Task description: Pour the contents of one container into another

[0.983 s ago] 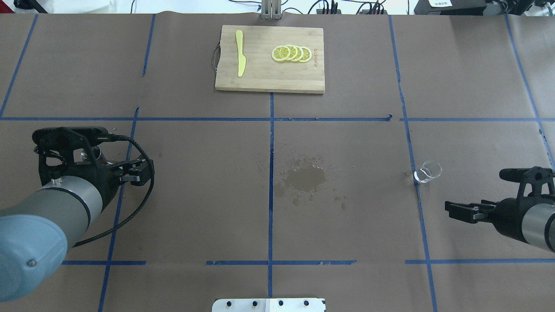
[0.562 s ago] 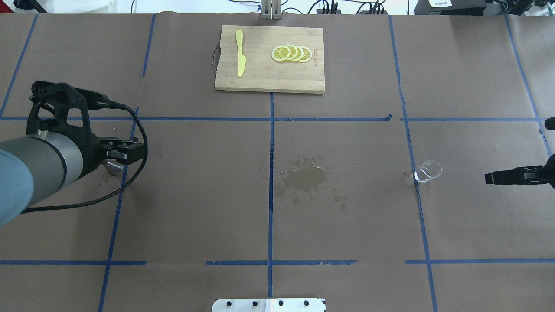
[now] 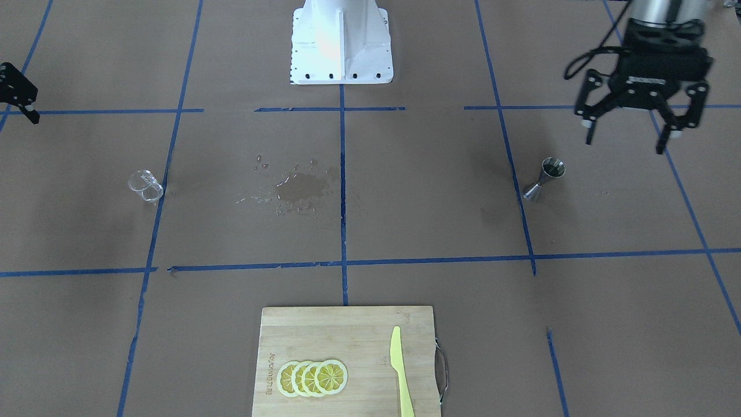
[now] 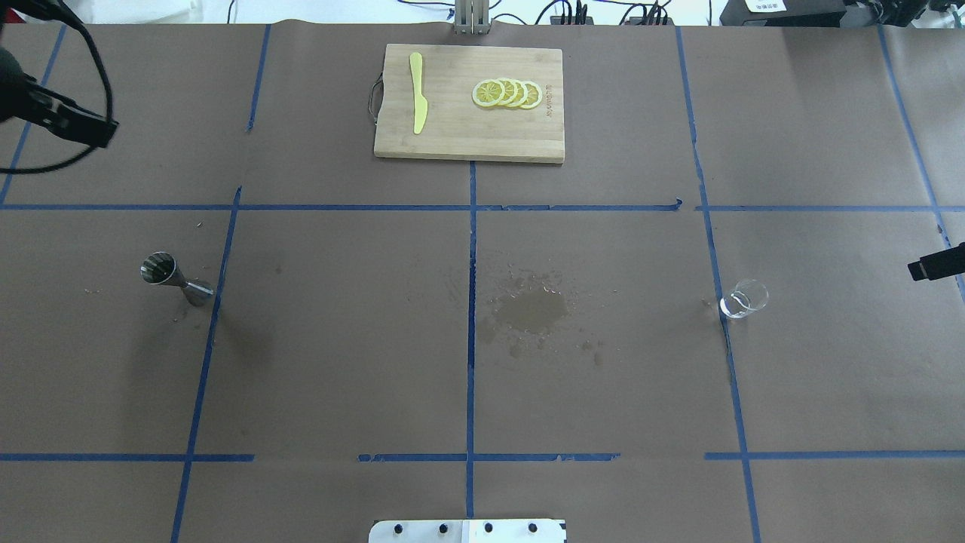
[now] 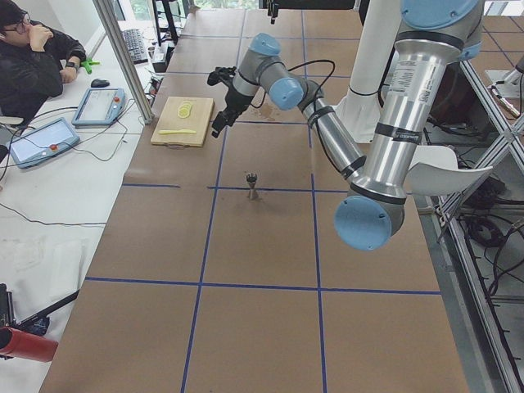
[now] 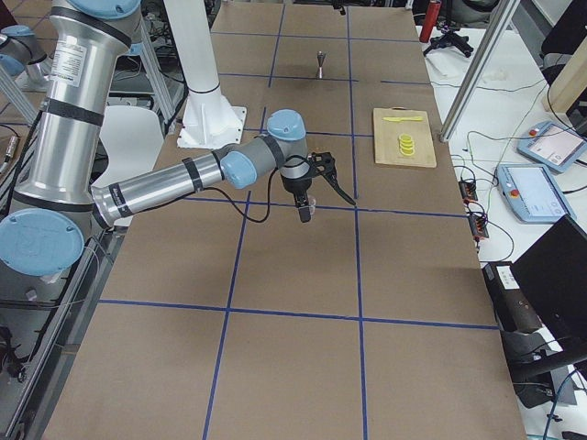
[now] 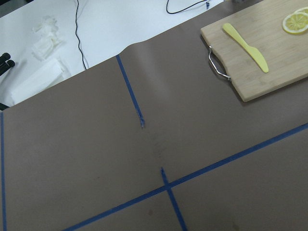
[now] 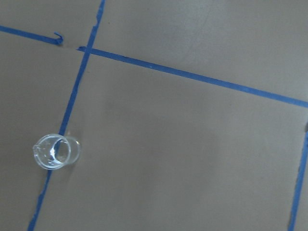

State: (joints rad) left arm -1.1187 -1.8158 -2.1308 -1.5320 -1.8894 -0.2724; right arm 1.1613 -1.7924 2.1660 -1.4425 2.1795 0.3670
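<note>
Left end effector (image 3: 625, 140) hangs spread, empty; right end effector (image 4: 933, 265) (mostly out of frame) I cannot tell. Cup (image 4: 743, 298): probably light, slick, brittle glass; pinch across its walls, mid-height.

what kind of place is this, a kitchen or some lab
Most likely a robotics lab: a robot arm over a paper-covered table marked with a blue tape grid, and a person at a side desk with control tablets.
</note>
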